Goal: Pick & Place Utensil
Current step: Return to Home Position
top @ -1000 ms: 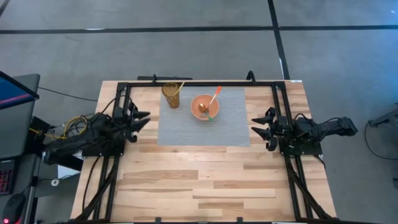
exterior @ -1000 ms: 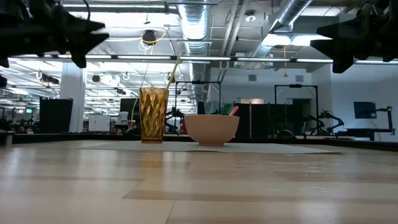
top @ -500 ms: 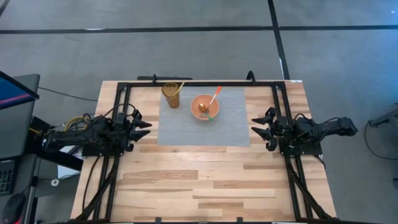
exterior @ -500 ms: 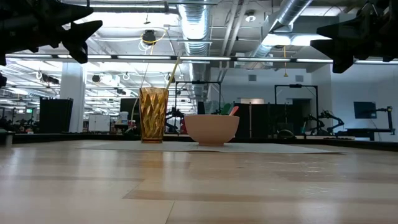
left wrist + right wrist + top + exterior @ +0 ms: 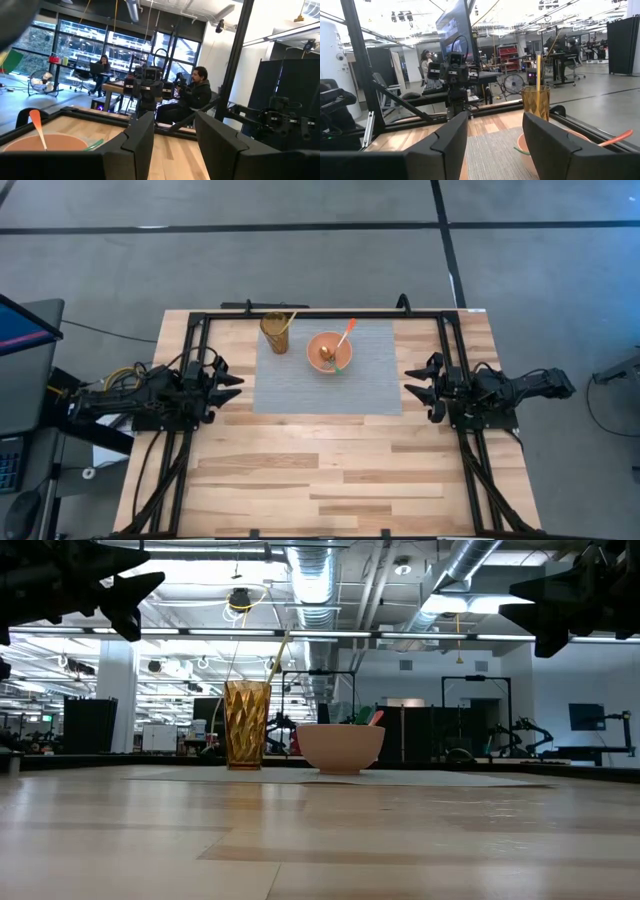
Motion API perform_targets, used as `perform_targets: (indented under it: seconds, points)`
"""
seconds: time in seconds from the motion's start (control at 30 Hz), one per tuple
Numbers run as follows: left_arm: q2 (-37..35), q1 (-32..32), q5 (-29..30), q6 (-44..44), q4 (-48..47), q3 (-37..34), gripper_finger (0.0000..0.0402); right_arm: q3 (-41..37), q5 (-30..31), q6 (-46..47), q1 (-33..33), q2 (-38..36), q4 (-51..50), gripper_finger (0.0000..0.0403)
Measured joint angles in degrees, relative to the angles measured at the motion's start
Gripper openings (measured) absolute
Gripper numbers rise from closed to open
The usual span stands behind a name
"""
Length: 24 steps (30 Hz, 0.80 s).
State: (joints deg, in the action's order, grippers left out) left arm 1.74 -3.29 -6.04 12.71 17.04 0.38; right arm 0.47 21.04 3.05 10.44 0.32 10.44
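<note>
A peach bowl stands on a grey mat, with an orange-handled utensil leaning on its rim and a green one beside it. An amber cup at the mat's far left corner holds a thin yellow stick. My left gripper hovers open at the mat's left edge. My right gripper hovers open at its right edge. Both are well above the table, as the low view shows, and they face each other. The left wrist view shows the bowl, and the right wrist view shows the cup.
A black frame runs along the table's far edge and down both sides by the arms. Bare wooden table stretches from the mat to the near edge. A seated person shows in the room beyond the table.
My left gripper has shifted a little toward the table's near edge and then held still; its fingers stay open. The right arm, bowl and cup have not moved.
</note>
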Motion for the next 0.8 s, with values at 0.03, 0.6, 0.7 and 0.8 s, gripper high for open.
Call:
perform_targets:
  seconds: [0.03, 0.6, 0.7, 0.8]
  points:
    - [0.00, 0.00, 0.00, 0.00, 0.00, 0.00, 0.0145, 0.00, 0.00, 0.00, 0.00, 0.00, 0.00, 0.0185]
    - [0.00, 0.00, 0.00, 0.00, 0.00, -0.02, 0.0145, 0.00, 0.00, 0.00, 0.00, 0.00, -0.01, 0.0182]
    - [0.00, 0.00, 0.00, 0.00, 0.02, -0.02, 0.0145, 0.00, 0.00, -0.01, -0.01, 0.00, -0.02, 0.0180]
    - [0.00, 0.00, 0.00, 0.00, 0.02, -0.02, 0.0145, 0.00, 0.00, -0.02, -0.02, 0.00, -0.02, 0.0180]
